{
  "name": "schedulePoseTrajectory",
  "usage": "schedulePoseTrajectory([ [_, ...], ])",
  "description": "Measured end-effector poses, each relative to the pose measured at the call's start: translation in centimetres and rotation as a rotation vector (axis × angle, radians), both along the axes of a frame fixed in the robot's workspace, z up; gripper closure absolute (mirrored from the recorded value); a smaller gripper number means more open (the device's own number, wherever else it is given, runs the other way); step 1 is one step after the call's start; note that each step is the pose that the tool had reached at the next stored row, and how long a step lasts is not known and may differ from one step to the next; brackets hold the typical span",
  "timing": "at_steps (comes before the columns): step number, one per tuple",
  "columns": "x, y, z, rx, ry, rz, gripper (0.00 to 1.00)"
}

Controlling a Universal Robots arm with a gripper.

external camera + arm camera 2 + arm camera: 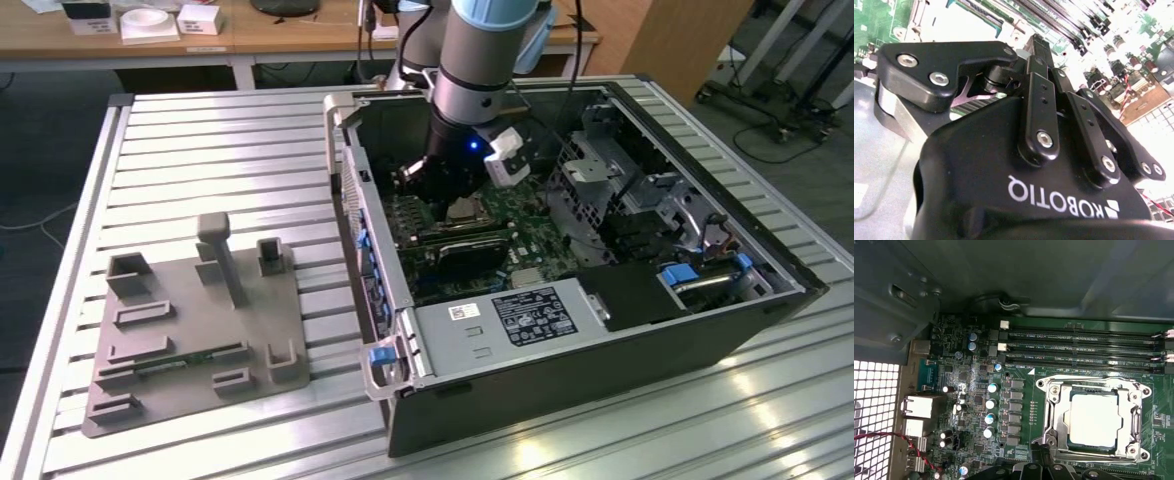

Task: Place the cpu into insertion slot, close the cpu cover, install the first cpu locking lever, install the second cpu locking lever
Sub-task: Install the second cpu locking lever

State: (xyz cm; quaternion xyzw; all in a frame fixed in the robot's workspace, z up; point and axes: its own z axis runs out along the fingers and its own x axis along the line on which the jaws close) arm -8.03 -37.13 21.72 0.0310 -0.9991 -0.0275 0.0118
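In the first wrist view the cpu (1093, 419), a pale silver square, lies flat in the insertion slot (1054, 390) on the green board. The cpu cover (1126, 415) is down around it, framing its top face. My gripper (1038, 456) is at the slot's near corner, its black fingers drawn together with nothing visible between them. In the exterior view my gripper (447, 188) reaches down inside the open computer case, just above the cpu (465, 208). The second wrist view shows my gripper (1038, 42) from behind, its linkage converging over the board. Whether the locking levers are latched cannot be told.
Long memory slots (1079, 347) run beside the slot, and capacitors (990, 410) stand in a row on its other side. The case walls (350, 190) and drive cage (627, 190) hem the arm in. A grey fixture plate (187, 320) sits on the slatted table (200, 140).
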Motion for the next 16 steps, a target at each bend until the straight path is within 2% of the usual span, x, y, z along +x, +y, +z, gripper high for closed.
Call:
schedulePoseTrajectory([
  [10, 0.00, 0.00, 0.74, 0.0000, 0.0000, 0.000, 0.90],
  [16, 0.00, 0.00, 0.82, 0.0000, 0.0000, 0.000, 0.90],
])
